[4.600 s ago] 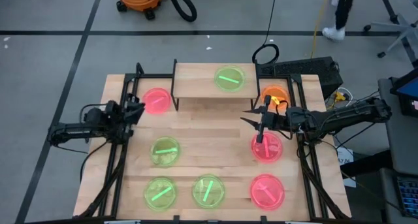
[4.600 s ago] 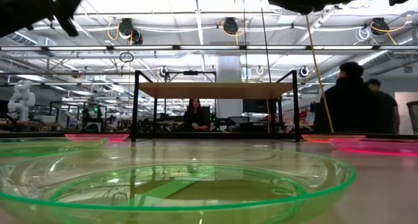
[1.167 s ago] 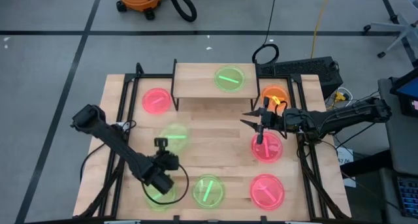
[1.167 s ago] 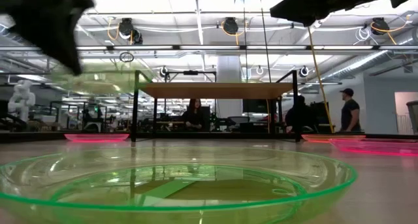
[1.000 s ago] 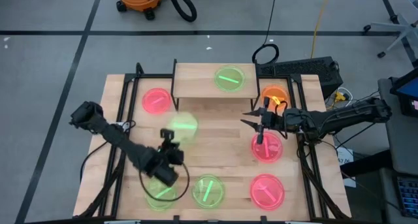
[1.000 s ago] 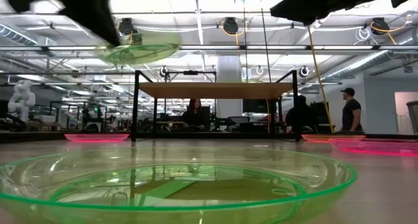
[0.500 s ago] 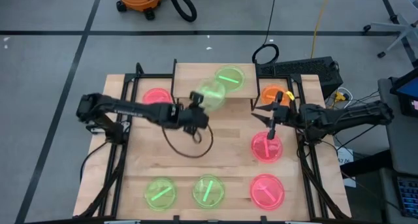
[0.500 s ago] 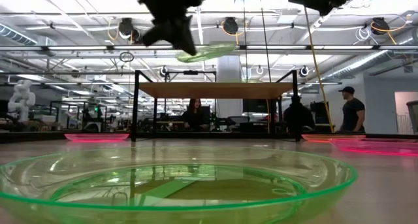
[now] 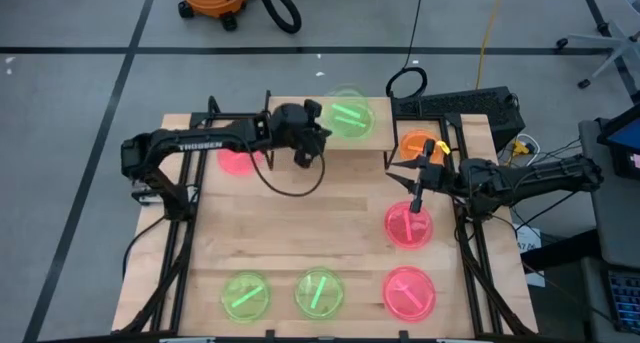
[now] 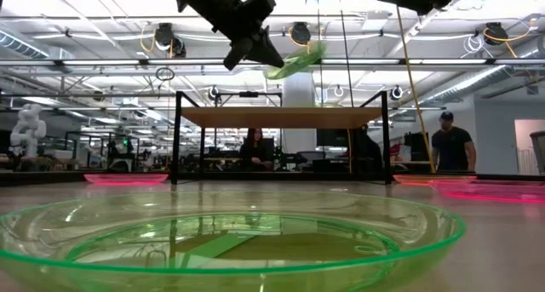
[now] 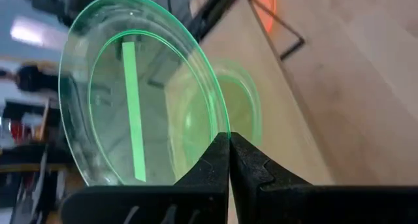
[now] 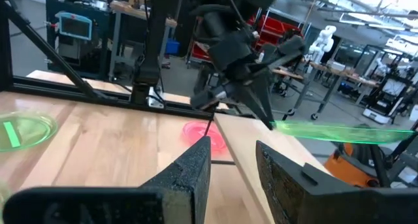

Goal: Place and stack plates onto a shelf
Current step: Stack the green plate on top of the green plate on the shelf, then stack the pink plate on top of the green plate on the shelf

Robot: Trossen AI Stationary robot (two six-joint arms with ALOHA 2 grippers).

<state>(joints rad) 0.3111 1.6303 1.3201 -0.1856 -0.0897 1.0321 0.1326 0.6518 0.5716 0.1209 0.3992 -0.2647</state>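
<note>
Left gripper (image 9: 316,133) carried green plate (image 9: 345,113) over shelf (image 9: 290,133).

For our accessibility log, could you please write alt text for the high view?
Seen from above, the left gripper holds a translucent neon green plastic plate by its rim over the small light-wood shelf, above a matching green plate there. The right gripper waits over a pink plate; more plates dot the wooden table.

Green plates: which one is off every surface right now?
The green plate pinched at its rim by the left claw, held tilted above the shelf. The other green plates lie flat.
</note>
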